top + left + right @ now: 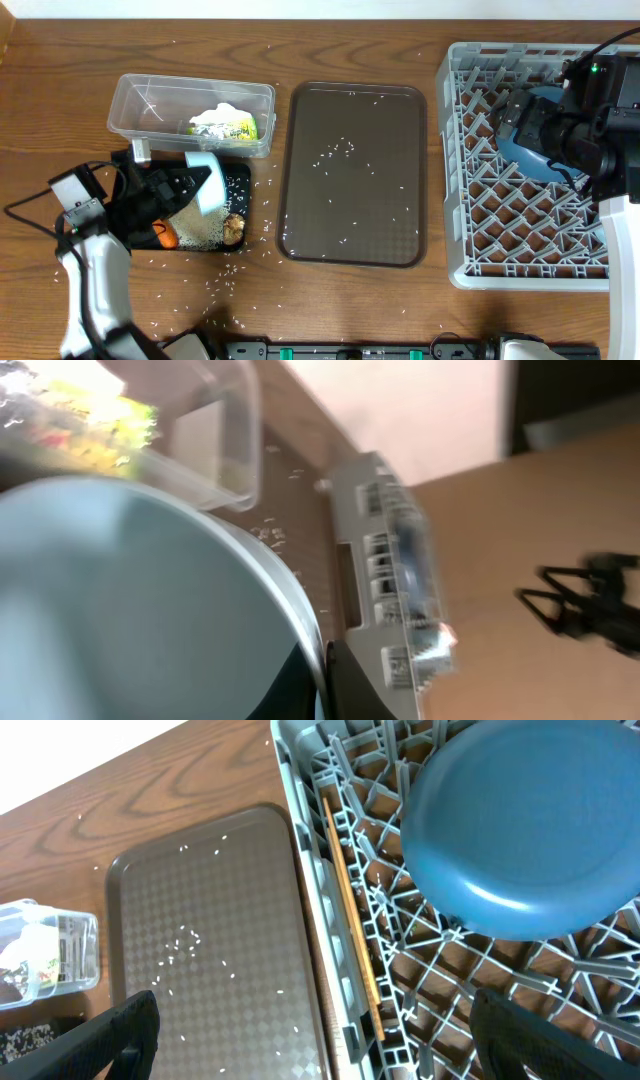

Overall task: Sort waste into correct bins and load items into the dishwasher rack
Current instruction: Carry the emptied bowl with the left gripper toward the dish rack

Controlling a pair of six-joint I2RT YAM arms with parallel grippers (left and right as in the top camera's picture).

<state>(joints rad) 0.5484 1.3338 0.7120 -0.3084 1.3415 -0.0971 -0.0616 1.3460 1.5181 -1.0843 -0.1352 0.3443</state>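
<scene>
My left gripper [190, 186] is shut on the rim of the cup with the light blue inside [208, 180], holding it tilted over the shallow black tub [243, 190]. That tub holds a rice pile [200, 228], the orange carrot [166, 236] and the brown food lump [233, 226]. The cup [120, 610] fills the lower left of the left wrist view. The clear tub [150, 100] holds the white tissue [222, 114] and the yellow-green wrapper [240, 128]. My right gripper [520, 115] is open above the grey dishwasher rack [520, 230], over the dark-blue plate [530, 830] lying in it. The white bowl and pink cup are out of view.
The flat dark-brown tray [350, 170] lies between the tubs and the rack, with loose rice grains [340, 148] on it. More grains are scattered on the wood in front of the black tub [225, 275]. A wooden stick [350, 910] lies along the rack's left wall.
</scene>
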